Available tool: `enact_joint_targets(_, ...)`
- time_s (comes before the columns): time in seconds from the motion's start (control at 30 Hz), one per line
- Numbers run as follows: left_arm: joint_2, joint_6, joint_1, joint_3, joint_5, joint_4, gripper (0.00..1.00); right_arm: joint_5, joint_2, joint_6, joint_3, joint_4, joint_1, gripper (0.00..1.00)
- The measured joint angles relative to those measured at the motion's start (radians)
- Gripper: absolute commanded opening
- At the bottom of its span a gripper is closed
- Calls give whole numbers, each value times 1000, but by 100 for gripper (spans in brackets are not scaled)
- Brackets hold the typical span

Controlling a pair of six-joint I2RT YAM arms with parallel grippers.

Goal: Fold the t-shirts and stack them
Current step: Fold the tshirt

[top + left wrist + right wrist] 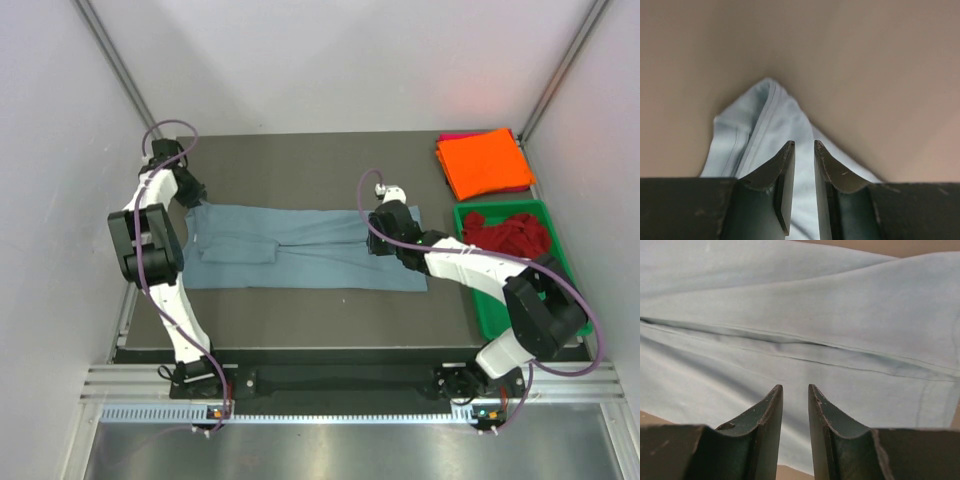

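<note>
A dusty blue-grey t-shirt (300, 250) lies flat across the dark table, folded lengthwise into a long band. My left gripper (194, 196) is at its far left corner. In the left wrist view that gripper (804, 143) hovers over a pointed corner of the blue-grey shirt (760, 125), its jaws a narrow gap apart and nothing pinched. My right gripper (386, 213) is over the shirt's far right end. In the right wrist view it (795, 386) is also slightly open above the smooth blue-grey cloth (805, 305). A folded orange t-shirt (485, 162) rests on a magenta-pink one (455, 135).
A green tray (495, 320) stands along the right edge, with a crumpled dark red t-shirt (510, 234) in its far half. Grey walls close in on the left, right and back. Bare table (300, 170) shows beyond the blue-grey shirt.
</note>
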Motion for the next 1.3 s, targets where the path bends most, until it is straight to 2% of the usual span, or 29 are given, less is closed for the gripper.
enact_joint_targets(0.23,134,9,24,49,-14,10,26,5,-34,-2,-33,-12,-8,28)
enact_joint_targets(0.53,152,-2,44,83,-22,10,28,13,-36,-18,-34,-27,-16,27)
enact_joint_targets(0.87,195,16,46,185,-24,-17,31,16,-37,-16,-34,-46,-17,28)
enact_joint_targets(0.93,165,6,46,143,-34,-2,34,16,-42,-14,-34,-51,-17,28)
enact_joint_targets(1.1,-20,-14,47,-78,-67,26,37,15,-80,-14,-38,-55,-17,29)
enact_joint_targets(1.3,-108,-12,47,-132,-85,40,40,10,-154,-9,-81,-55,-17,29)
